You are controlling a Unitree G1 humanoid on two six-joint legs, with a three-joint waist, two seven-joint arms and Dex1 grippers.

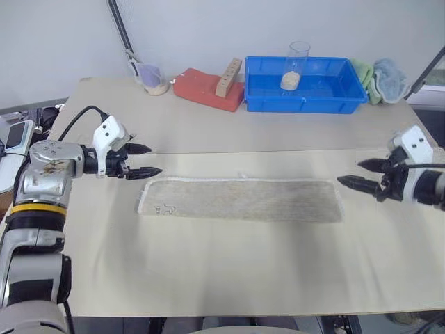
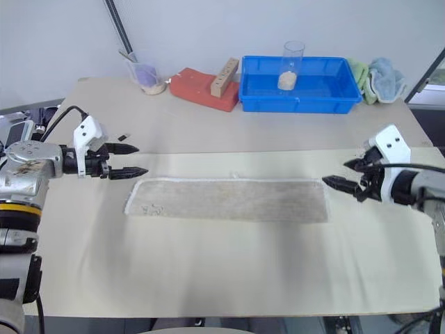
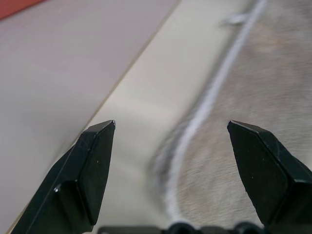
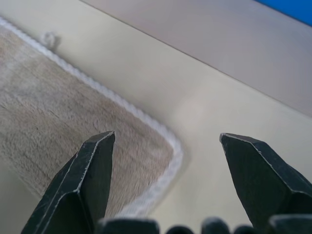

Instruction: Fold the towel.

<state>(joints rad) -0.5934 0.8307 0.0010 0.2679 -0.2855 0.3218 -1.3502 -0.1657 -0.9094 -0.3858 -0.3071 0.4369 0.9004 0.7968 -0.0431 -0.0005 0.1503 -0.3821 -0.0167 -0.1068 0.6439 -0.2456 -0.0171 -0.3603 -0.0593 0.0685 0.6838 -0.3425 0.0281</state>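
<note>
The towel (image 1: 240, 200) lies flat on the table as a long beige-grey strip with white piped edging, a small dark emblem (image 1: 165, 207) near its left end and a white tag (image 1: 242, 174) on its far edge. My left gripper (image 1: 154, 159) hovers open just off the towel's far left corner, with nothing between its fingers. Beyond the towel's right end my right gripper (image 1: 349, 172) is open and empty too. The left wrist view has the towel's edging (image 3: 204, 105) between the left fingers, and the right wrist view has the towel's rounded corner (image 4: 170, 151) between the right fingers.
At the back of the table stand a blue bin (image 1: 327, 97) holding a clear cup (image 1: 295, 66), a red block (image 1: 201, 90) with a wooden block (image 1: 229, 76) on it, and a small cup (image 1: 153, 78). A green cloth (image 1: 363, 72) and a light-blue cloth (image 1: 391, 78) lie at the back right.
</note>
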